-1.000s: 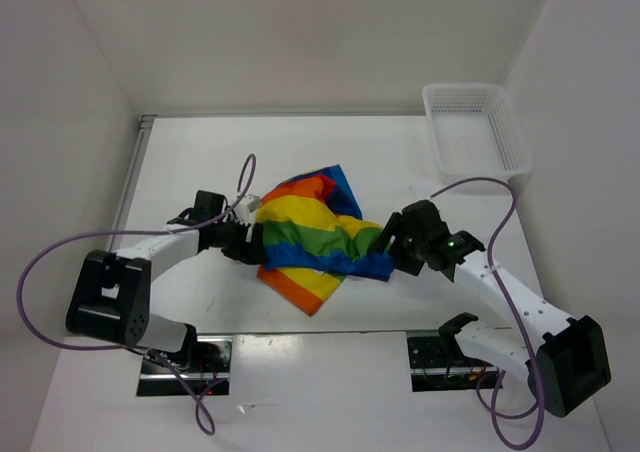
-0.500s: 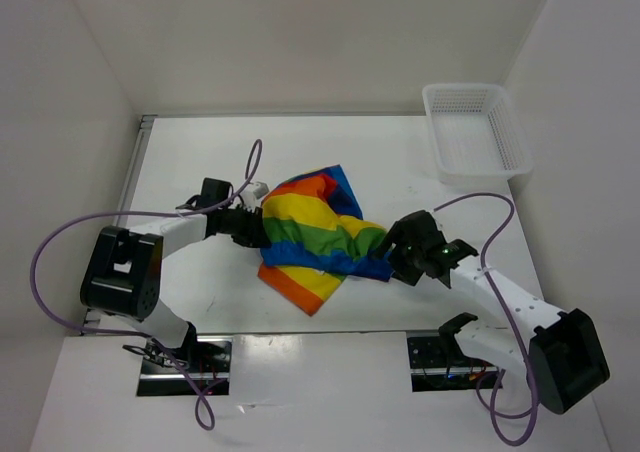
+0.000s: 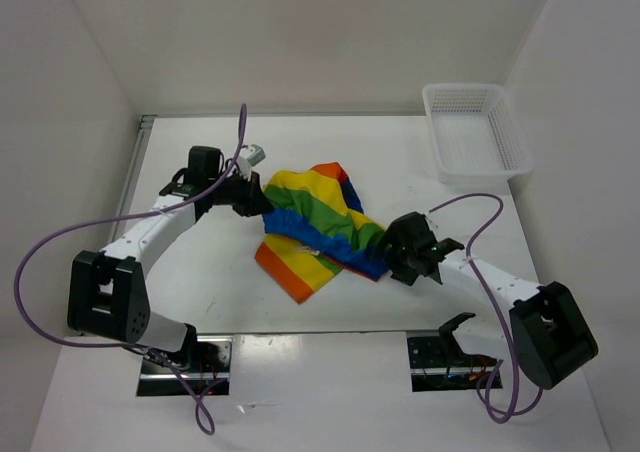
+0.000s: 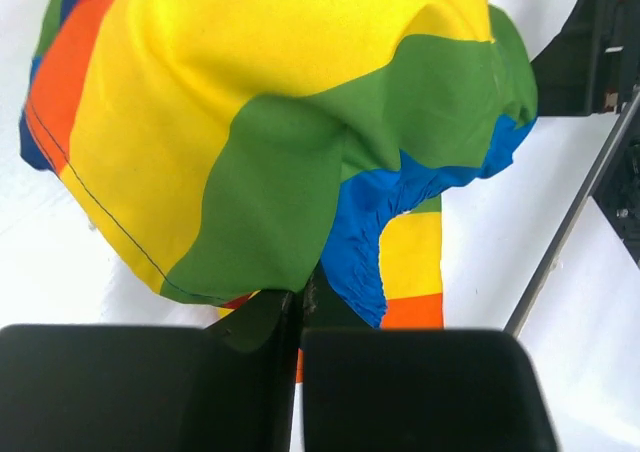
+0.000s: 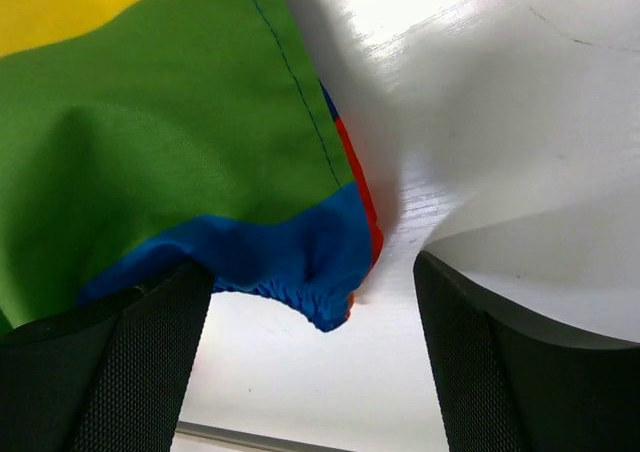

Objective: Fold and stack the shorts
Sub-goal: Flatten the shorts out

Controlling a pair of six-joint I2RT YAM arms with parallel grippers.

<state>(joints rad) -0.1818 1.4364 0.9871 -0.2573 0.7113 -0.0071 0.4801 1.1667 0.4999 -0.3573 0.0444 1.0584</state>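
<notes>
The rainbow-striped shorts [image 3: 315,227] lie crumpled at the table's middle, partly lifted on their left side. My left gripper [image 3: 252,198] is shut on their left edge. In the left wrist view its jaws [image 4: 298,310] meet with a green fold of the shorts [image 4: 250,122] pinched between them, and the cloth hangs ahead. My right gripper [image 3: 392,256] stands open at the right end of the shorts. In the right wrist view the blue elastic waistband corner [image 5: 320,272] sits between its spread mesh fingers [image 5: 150,362], low over the table. The drawstring shows by the waistband.
A white mesh basket [image 3: 462,88] stands at the back right corner. White walls close in the table at the back and both sides. Purple cables loop from both arms. The table's metal edge strip [image 3: 135,172] runs along the left side.
My left gripper closed on the shorts' left edge and drew it back and upward, stretching the cloth. My right gripper slid in lower at the blue corner and stayed open.
</notes>
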